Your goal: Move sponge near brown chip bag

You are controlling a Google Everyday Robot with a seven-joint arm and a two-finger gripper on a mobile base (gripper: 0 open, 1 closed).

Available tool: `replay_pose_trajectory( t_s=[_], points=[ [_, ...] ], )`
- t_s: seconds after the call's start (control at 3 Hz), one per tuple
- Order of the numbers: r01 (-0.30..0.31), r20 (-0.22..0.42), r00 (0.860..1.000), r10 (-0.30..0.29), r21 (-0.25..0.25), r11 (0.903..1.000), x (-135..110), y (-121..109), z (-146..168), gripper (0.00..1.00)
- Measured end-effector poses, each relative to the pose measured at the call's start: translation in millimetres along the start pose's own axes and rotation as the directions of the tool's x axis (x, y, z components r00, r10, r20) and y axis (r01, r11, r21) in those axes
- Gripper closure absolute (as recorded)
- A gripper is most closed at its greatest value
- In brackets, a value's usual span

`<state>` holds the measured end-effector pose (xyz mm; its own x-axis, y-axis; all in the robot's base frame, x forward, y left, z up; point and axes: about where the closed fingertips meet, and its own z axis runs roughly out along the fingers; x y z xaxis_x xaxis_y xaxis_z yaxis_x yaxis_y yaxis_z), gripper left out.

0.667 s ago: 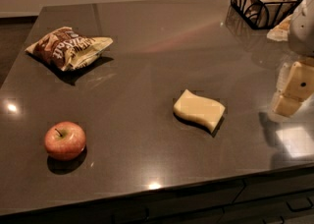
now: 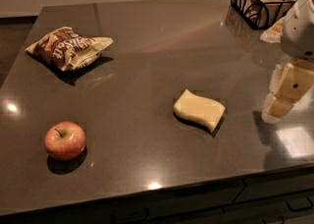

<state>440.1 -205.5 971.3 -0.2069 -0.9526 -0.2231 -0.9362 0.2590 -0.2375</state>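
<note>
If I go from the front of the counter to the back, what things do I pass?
Apple → sponge → brown chip bag → wire basket. The gripper hangs at the right edge, to the right of the sponge.

Dim warm light; glare spots on countertop [image 2: 147, 56]; gripper [image 2: 282, 101] at right edge.

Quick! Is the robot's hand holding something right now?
Gripper: at the right edge over the counter, to the right of the sponge and not touching it; it holds nothing; open or shut cannot be told.
</note>
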Motion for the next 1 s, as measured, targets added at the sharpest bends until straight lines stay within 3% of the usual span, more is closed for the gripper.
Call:
replay_pose_trajectory(
  t_s=[1.0],
  points=[
    [0.032,0.116,0.993,-0.021,-0.096,0.9949,-47,16,69,0.0]
  ],
)
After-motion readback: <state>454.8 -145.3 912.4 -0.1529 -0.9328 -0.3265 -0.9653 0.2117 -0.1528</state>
